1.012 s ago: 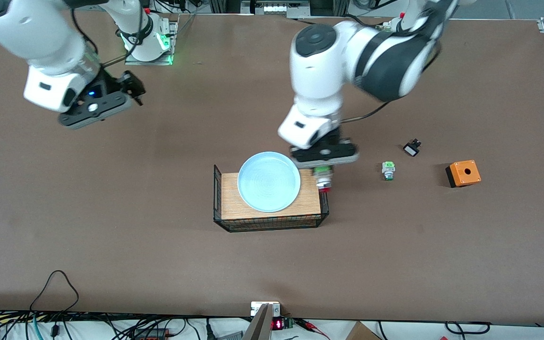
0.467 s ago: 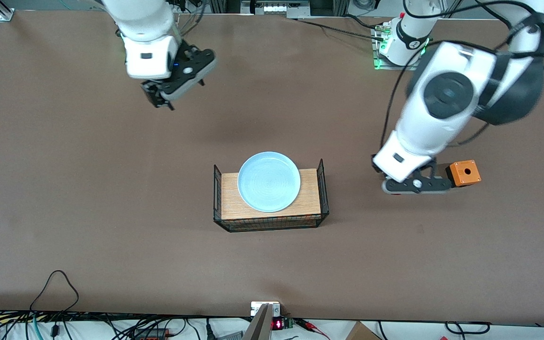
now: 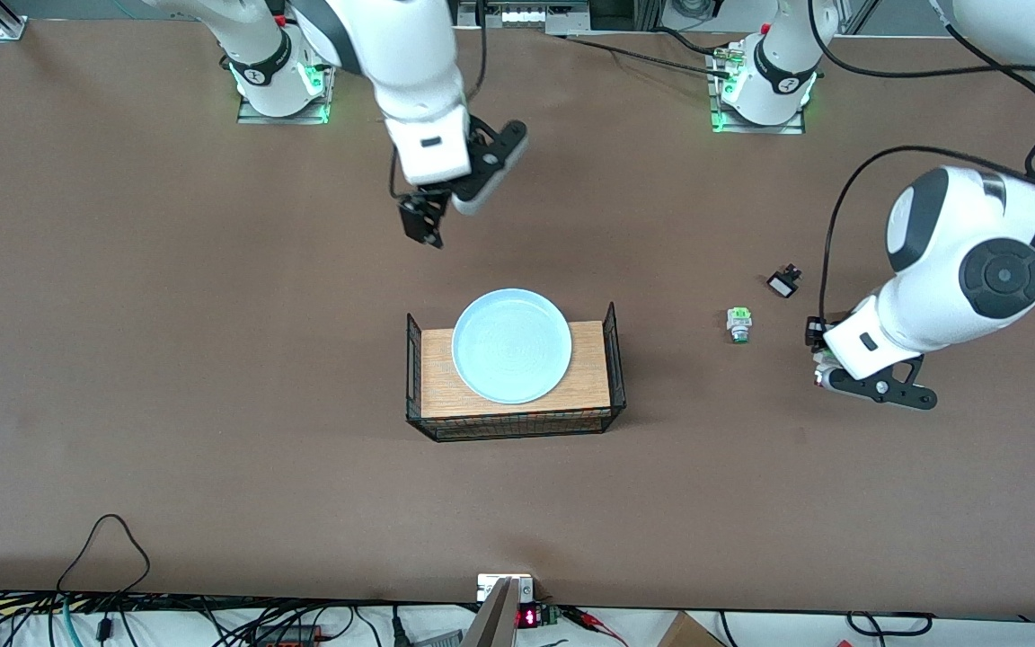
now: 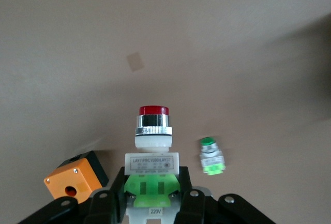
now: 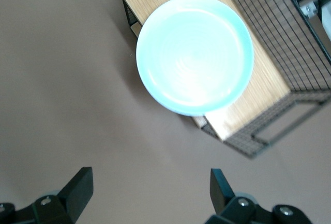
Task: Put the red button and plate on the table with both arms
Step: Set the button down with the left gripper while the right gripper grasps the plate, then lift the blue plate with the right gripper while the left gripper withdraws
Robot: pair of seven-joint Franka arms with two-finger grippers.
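In the front view, the left gripper hung well above the table toward the left arm's end, beside the green-capped switch and a small black part. Something pale showed at its fingertips, too small to make out there. The right gripper hovered over bare tabletop on the robots' side of the tray, carrying nothing. The plate lay flat on the tray's wooden top, its rim reaching past the edge farther from the camera.

In the left wrist view, the left gripper was clamped on the red button: the black fingers pressed the bright green rear block from both sides, and the whitish body, chrome collar and red cap stuck out ahead of them. The button was off the table. Below it stood the green-capped switch to one side and the orange box, hole upward, to the other, neither touching the button.

In the right wrist view, the right gripper had its fingers spread wide, with only brown table between them. The plate sat farther out, on the wood of the tray, overhanging one long edge, well clear of the fingertips.
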